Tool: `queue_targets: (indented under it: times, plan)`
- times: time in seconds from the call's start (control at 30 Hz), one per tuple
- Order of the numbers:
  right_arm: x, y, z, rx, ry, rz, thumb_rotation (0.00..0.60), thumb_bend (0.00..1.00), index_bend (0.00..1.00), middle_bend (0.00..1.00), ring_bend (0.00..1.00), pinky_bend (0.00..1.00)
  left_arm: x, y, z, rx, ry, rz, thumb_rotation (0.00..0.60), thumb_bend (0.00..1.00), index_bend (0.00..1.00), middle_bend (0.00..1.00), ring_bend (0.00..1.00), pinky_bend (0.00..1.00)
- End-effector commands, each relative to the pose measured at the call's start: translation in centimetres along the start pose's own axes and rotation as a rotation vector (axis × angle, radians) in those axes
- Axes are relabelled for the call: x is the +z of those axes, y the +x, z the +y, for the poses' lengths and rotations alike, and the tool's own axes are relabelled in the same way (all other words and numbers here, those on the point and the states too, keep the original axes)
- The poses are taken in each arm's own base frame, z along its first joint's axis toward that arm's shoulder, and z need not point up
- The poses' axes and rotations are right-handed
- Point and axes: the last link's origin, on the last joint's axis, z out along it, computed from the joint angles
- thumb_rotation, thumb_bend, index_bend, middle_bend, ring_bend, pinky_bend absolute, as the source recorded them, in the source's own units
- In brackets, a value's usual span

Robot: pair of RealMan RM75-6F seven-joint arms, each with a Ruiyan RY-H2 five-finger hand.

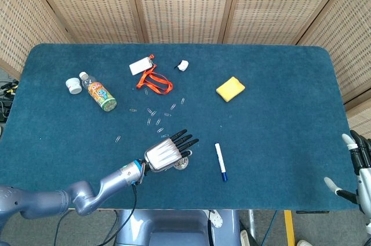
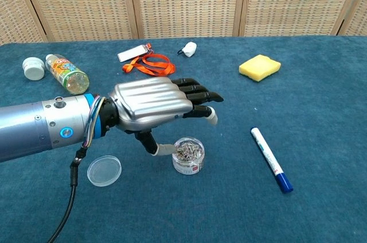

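Note:
My left hand (image 1: 167, 151) (image 2: 155, 104) hovers palm down just above a small clear jar of paper clips (image 2: 188, 155) (image 1: 182, 165) near the table's front. Its fingers (image 2: 199, 94) are stretched out and apart, the thumb (image 2: 163, 149) reaches down beside the jar's left side, and it holds nothing. The jar's clear lid (image 2: 104, 170) lies flat to the left of the jar. My right hand (image 1: 359, 170) shows at the far right edge of the head view, off the table, fingers spread and empty.
Loose paper clips (image 1: 155, 116) are scattered beyond the left hand. A white marker with a blue cap (image 2: 271, 159) lies right of the jar. Further back are a yellow sponge (image 2: 260, 67), an orange lanyard with a white card (image 2: 146, 63), a lying bottle (image 2: 67, 73) and a small white tub (image 2: 34, 68).

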Motion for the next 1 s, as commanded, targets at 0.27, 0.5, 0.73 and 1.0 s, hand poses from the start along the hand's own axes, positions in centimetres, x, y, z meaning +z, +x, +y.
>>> queue_targets:
  times: [0.27, 0.5, 0.73, 1.0]
  plan:
    - [-0.1, 0.0, -0.2, 0.004, 0.010, -0.003, 0.600, 0.00, 0.00, 0.00, 0.00, 0.00, -3.0, 3.4, -3.8, -0.056, 0.132, 0.145, 0.600, 0.19, 0.00, 0.00, 0.00, 0.00]
    - [-0.4, 0.1, -0.5, 0.012, 0.027, -0.003, 0.600, 0.00, 0.00, 0.00, 0.00, 0.00, -10.9, 4.6, -9.0, -0.099, 0.409, 0.199, 0.600, 0.09, 0.00, 0.00, 0.00, 0.00]
    - [-0.6, 0.0, -0.7, 0.012, 0.035, -0.007, 0.600, 0.00, 0.00, 0.00, 0.00, 0.00, -21.8, 2.7, -11.9, -0.225, 0.719, 0.264, 0.600, 0.02, 0.00, 0.00, 0.00, 0.00]
    - [-0.5, -0.5, -0.7, -0.009, 0.030, -0.019, 0.600, 0.00, 0.00, 0.00, 0.00, 0.00, -34.4, -0.6, -10.3, -0.382, 1.099, 0.309, 0.600, 0.00, 0.00, 0.00, 0.00, 0.00]
